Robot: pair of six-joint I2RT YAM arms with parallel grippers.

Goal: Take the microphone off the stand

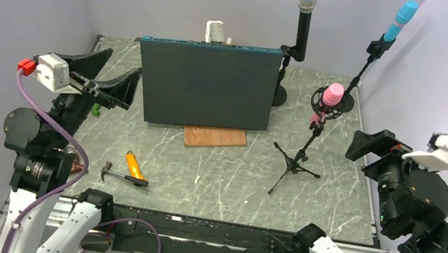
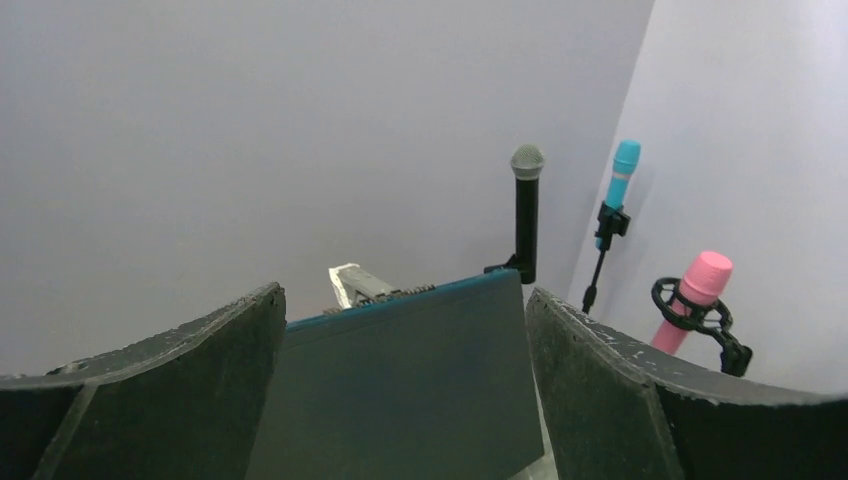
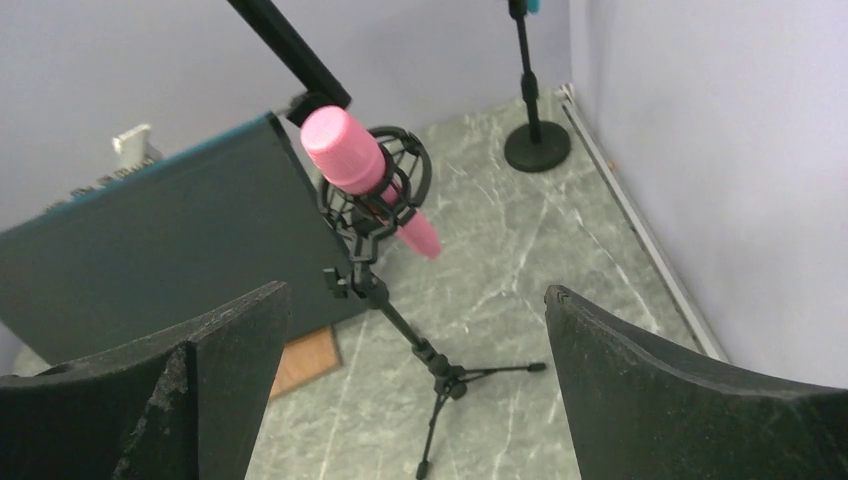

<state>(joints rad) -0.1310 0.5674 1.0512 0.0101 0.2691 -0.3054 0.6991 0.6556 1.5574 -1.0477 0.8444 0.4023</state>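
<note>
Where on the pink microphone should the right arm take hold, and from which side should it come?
Grip the thick upper body of the pink microphone, above the black ring mount, where it stands free. Come from the near right side, fingers across its round body; it leans, so pulling up along its tilt seems best.

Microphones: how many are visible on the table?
3. The black microphone stands right of the dark panel; the blue microphone in the far right corner; the pink microphone sits on a tripod nearer. The panel may hide more.
</note>
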